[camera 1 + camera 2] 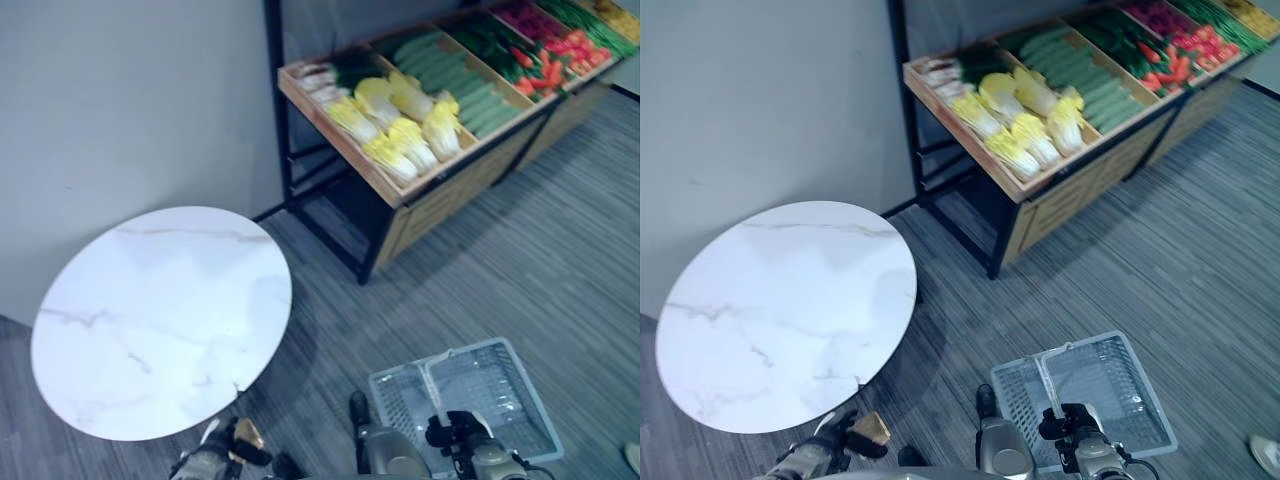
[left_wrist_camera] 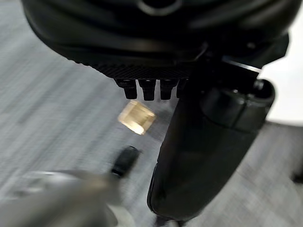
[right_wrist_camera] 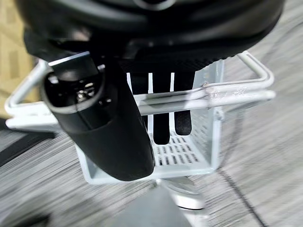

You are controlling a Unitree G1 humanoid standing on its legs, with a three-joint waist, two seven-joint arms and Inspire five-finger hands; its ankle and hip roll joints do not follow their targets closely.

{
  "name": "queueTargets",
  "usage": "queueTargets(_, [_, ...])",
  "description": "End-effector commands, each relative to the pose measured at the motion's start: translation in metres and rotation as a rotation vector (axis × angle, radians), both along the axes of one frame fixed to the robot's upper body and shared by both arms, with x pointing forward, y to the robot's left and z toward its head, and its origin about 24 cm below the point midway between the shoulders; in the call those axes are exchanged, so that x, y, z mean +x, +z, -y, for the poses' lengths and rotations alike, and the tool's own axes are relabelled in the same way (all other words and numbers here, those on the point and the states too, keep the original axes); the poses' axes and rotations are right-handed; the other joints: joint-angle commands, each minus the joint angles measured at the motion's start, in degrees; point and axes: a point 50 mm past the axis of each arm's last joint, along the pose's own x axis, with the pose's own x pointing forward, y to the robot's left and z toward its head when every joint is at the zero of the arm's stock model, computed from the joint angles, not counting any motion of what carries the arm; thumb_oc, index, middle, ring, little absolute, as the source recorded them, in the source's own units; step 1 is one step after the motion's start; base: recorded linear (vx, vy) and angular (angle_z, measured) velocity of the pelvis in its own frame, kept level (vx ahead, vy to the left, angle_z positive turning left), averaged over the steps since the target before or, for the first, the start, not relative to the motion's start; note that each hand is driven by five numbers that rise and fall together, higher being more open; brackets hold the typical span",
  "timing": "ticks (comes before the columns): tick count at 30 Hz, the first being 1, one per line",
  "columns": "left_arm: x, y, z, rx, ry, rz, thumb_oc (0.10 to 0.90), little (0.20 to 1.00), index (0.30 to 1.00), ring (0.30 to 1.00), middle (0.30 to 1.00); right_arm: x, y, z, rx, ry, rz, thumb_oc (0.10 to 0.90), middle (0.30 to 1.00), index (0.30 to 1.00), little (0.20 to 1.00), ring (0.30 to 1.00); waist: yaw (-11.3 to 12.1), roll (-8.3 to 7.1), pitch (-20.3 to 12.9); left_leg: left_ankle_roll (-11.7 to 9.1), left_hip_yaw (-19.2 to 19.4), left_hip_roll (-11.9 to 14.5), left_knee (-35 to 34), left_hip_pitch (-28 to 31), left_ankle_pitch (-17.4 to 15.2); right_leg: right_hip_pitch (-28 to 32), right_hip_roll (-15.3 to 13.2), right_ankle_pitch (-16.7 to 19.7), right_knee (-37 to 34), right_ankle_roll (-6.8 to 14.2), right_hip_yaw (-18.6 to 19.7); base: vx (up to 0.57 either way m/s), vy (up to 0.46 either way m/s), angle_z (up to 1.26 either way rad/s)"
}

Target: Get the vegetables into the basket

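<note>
Even, cool indoor light falls from above, bright enough that the round white marble-topped table (image 1: 160, 320) shows a soft sheen and casts a dim shadow onto the grey striped carpet (image 1: 560, 270) toward 4 o'clock. The wooden produce stand with yellow-green cabbages (image 1: 400, 125) at 1 o'clock is slightly smeared by motion blur, and the straight lines of its frame lean outward near the edges. In the wrist views the dark left hand (image 2: 208, 142) and dark right hand (image 3: 118, 137) are close and soft-focused, the carpet streaks, and the white plastic basket (image 3: 199, 151) shows mild glare on its handle.
</note>
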Motion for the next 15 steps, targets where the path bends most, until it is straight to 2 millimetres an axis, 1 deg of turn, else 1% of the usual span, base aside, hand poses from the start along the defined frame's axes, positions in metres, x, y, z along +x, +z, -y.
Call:
queueTargets(1, [0.012,0.002,0.003,-0.008,0.041,0.024,0.900,1.000,1.000,1.000,1.000,0.008,0.006,0.009,-0.019,0.042,0.045,0.400,0.300,0.300,0.300,0.300,-0.66,1.12,-0.91,-1.70,-9.67,-1.83,0.51,-1.57,-1.98,9.61,-6.01,-1.04,-3.65,4.13,1.90,-0.09,-0.059,-1.61])
queueTargets(2, [0.010,0.002,0.002,-0.010,0.048,0.019,0.900,1.000,1.000,1.000,1.000,0.005,0.006,0.011,-0.018,0.025,0.046,0.400,0.300,0.300,0.300,0.300,-0.84,0.93,-1.13,-1.71,-7.55,-1.33,0.88,-1.75,-1.95,10.47,-7.39,-0.67,-3.15,4.22,0.01,-0.11,-0.092,-1.49])
queueTargets(3, [0.008,0.001,0.002,-0.012,0.051,0.014,0.900,1.000,1.000,1.000,1.000,0.004,0.006,0.011,-0.016,0.022,0.042,0.400,0.300,0.300,0.300,0.300,-0.60,0.55,-1.29,-1.86,-5.86,-0.96,1.96,-1.98,-2.25,11.44,-8.03,-0.14,-3.88,4.52,-0.68,-0.13,-0.157,-1.10])
queueTargets(4, [0.006,0.001,0.001,-0.014,0.062,0.010,0.900,1.000,1.000,1.000,1.000,0.002,0.005,0.012,-0.015,0.018,0.038,0.400,0.300,0.300,0.300,0.300,-0.60,-0.30,-1.77,-2.20,-1.88,0.04,3.85,-2.29,-2.55,13.79,-8.76,0.33,-6.50,5.34,-3.10,-0.08,-0.121,-1.08])
queueTargets(5, [0.006,0.001,0.001,-0.014,0.062,0.010,0.900,1.000,1.000,1.000,1.000,0.002,0.005,0.011,-0.014,0.018,0.037,0.400,0.300,0.300,0.300,0.300,-0.42,-0.33,-1.71,-2.27,-1.70,0.15,4.05,-2.20,-2.65,13.94,-8.67,0.47,-6.77,5.33,-2.95,-0.09,-0.153,-1.48])
queueTargets(6, [0.004,0.000,0.000,-0.016,0.077,0.007,0.900,1.000,1.000,1.000,1.000,0.001,0.005,0.010,-0.010,0.019,0.035,0.400,0.300,0.300,0.300,0.300,-0.10,-0.68,-1.89,-2.71,0.62,0.96,4.87,-2.25,-2.64,14.83,-8.32,0.04,-8.90,5.67,-4.53,-0.07,-0.130,-1.60])
queueTargets(7, [0.003,0.000,-0.002,-0.019,0.100,0.008,0.900,1.000,1.000,1.000,1.000,0.002,0.004,0.010,-0.010,0.020,0.033,0.400,0.300,0.300,0.300,0.300,0.18,-0.73,-1.99,-3.20,2.64,1.77,5.13,-2.12,-2.11,15.10,-8.55,-0.05,-10.57,5.83,-6.89,-0.11,-0.303,-1.51])
queueTargets(8, [0.000,0.000,-0.006,-0.020,0.137,0.003,0.900,1.000,1.000,1.000,1.000,0.007,0.005,0.006,-0.007,0.042,0.037,0.400,0.300,0.300,0.300,0.300,1.35,-0.85,-1.95,-4.61,5.82,3.57,5.28,-1.90,-0.30,15.29,-8.08,0.71,-13.48,5.63,-10.77,-0.08,-0.249,-1.41])
queueTargets(9, [0.000,0.000,-0.006,-0.020,0.138,0.003,0.900,1.000,1.000,1.000,1.000,0.007,0.005,0.005,-0.007,0.043,0.038,0.400,0.300,0.300,0.300,0.300,1.47,-0.87,-1.94,-4.77,6.00,3.68,5.21,-1.82,-0.10,15.33,-7.90,0.82,-13.73,5.53,-10.65,-0.05,-0.311,-1.83])
queueTargets(10, [-0.001,0.000,-0.008,-0.012,0.143,-0.004,0.900,1.000,1.000,1.000,1.000,0.008,0.005,0.003,0.001,0.050,0.044,0.400,0.300,0.300,0.300,0.300,0.97,-1.02,-1.93,-5.54,6.19,4.28,4.72,-1.73,1.20,14.95,-6.68,0.51,-14.50,5.21,-9.03,0.02,-0.320,-2.45])
queueTargets(11, [-0.002,0.000,-0.009,-0.001,0.137,-0.011,0.900,1.000,1.000,1.000,1.000,0.001,0.002,0.001,0.014,0.043,0.027,0.400,0.300,0.300,0.300,0.300,-0.65,-0.97,-1.85,-6.44,4.95,5.05,3.94,-1.64,2.64,13.93,-4.33,-0.63,-14.25,4.32,-4.79,0.02,-0.416,-1.59])
queueTargets(12, [-0.003,-0.001,-0.008,0.001,0.127,-0.019,0.900,1.000,1.000,1.000,1.000,-0.006,-0.001,0.001,0.017,0.038,0.008,0.400,0.300,0.300,0.300,0.300,-1.57,-0.95,-1.79,-6.78,4.29,5.60,3.72,-1.37,3.12,13.88,-3.21,-1.68,-14.44,4.06,-3.50,0.03,-0.296,-0.69])
queueTargets(13, [-0.003,-0.001,-0.008,0.001,0.127,-0.020,0.900,1.000,1.000,1.000,1.000,-0.006,-0.001,0.001,0.017,0.038,0.008,0.400,0.300,0.300,0.300,0.300,-1.59,-0.92,-1.76,-6.88,4.30,5.69,3.70,-1.28,3.21,13.96,-3.11,-1.76,-14.42,3.97,-3.50,0.01,-0.202,0.14])
queueTargets(15, [-0.003,-0.001,-0.007,0.002,0.126,-0.018,0.900,1.000,1.000,1.000,1.000,-0.013,-0.003,0.001,0.018,0.057,-0.017,0.400,0.300,0.300,0.300,0.300,-3.13,-0.74,-1.30,-7.85,4.33,6.81,3.38,-0.76,4.66,13.98,-1.29,-2.62,-15.20,3.15,-1.38,-0.02,-0.193,-0.29])
